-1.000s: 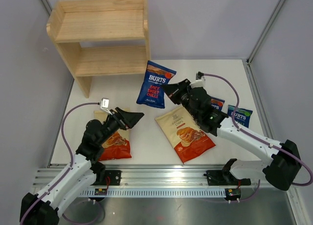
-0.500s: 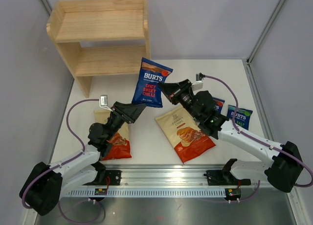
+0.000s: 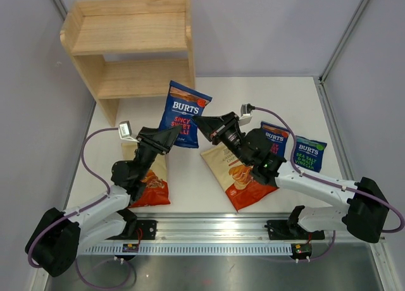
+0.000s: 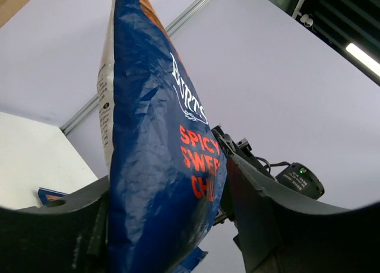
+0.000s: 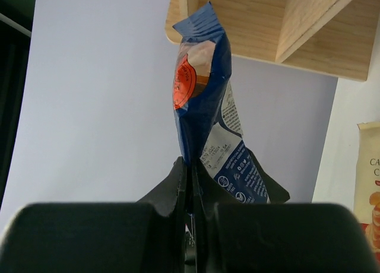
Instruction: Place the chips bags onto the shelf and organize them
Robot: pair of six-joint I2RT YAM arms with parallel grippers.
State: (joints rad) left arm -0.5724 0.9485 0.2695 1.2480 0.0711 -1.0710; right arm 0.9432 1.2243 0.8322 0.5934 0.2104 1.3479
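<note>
White table (image 3: 304, 101), Burts Spicy Sweet Chilli bag (image 3: 181, 114) aloft mid-table — right gripper (image 3: 197, 121) pinches its edge, left gripper (image 3: 177, 133) straddles it, grip unclear. Release early and it could drop — short of the shelf (image 3: 126, 35) at 11 o'clock.

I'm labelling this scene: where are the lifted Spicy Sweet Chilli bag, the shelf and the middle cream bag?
Spicy Sweet Chilli bag (image 3: 182, 114): top view, blue front.
Shelf (image 3: 130, 33): top view, bare upper board.
Middle cream bag (image 3: 239, 176): top view, chips picture.
</note>
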